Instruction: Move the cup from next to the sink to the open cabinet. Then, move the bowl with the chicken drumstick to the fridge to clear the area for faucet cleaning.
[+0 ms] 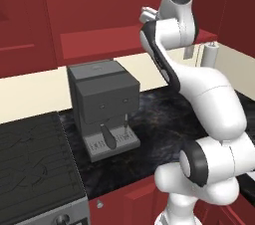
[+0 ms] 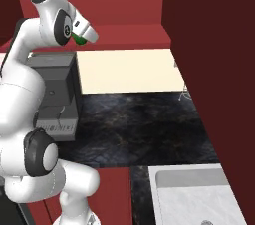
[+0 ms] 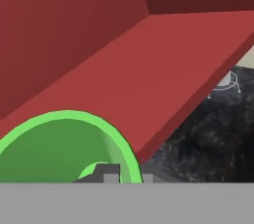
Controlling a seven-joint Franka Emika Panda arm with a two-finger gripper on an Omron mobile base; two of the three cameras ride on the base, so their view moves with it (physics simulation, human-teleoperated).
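The green cup (image 3: 59, 148) sits at the bottom left of the hand view, and my gripper (image 3: 128, 174) is shut on its rim, one finger inside and one outside. From the right base view, a sliver of the cup (image 2: 78, 38) shows under the raised hand (image 2: 85, 31), level with the open cabinet's red shelf (image 2: 129, 37). That shelf (image 3: 149, 74) slopes across the hand view just beyond the cup. The sink (image 2: 189, 194) lies at the lower right. The bowl with the chicken drumstick and the fridge are out of view.
A grey coffee machine (image 1: 102, 102) stands on the dark counter (image 2: 139, 124) below the cabinet. A stove top (image 1: 35, 164) lies at the left. A paper towel holder (image 1: 211, 55) stands at the back right. A tall dark red panel (image 2: 219, 69) rises on the right.
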